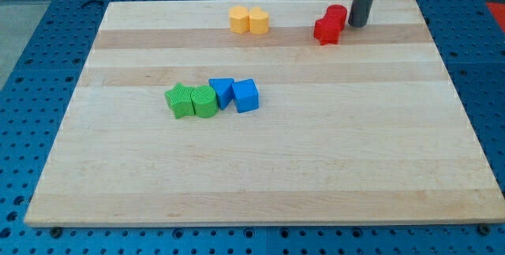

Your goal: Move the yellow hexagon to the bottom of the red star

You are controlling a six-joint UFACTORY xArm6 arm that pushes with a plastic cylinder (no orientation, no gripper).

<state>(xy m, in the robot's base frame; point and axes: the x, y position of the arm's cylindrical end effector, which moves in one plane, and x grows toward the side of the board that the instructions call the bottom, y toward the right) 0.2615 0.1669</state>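
Wooden desk (pixel 268 176), pale planks, seen from its bottom edge looking toward the top edge. Blue pegboard surround (pixel 31 65) on all sides.

My tip (pixel 359 25) stands near the desk's top right corner, just to the view's right of the red pair. It looks to be touching or nearly touching the red cylinder (pixel 337 15); the angle is too flat to be sure. No fingers on this arm, only the straight dark rod, so nothing is held or clamped.

Red star (pixel 326 31) sits just below and to the left of the red cylinder, the two pressed together, close to the top edge.

Yellow pair along the top edge, left of the reds and well apart from them. The yellow hexagon (pixel 259 20) is the left one, touching a second yellow block (pixel 240 19) on its right, shape not clear. The hexagon lies level with the star, not below it.

Mid-desk, left of centre, a row of four touching blocks: green star (pixel 180 101), green cylinder (pixel 204 102), blue triangle (pixel 222 92), blue cube (pixel 246 95). All well apart from my tip.
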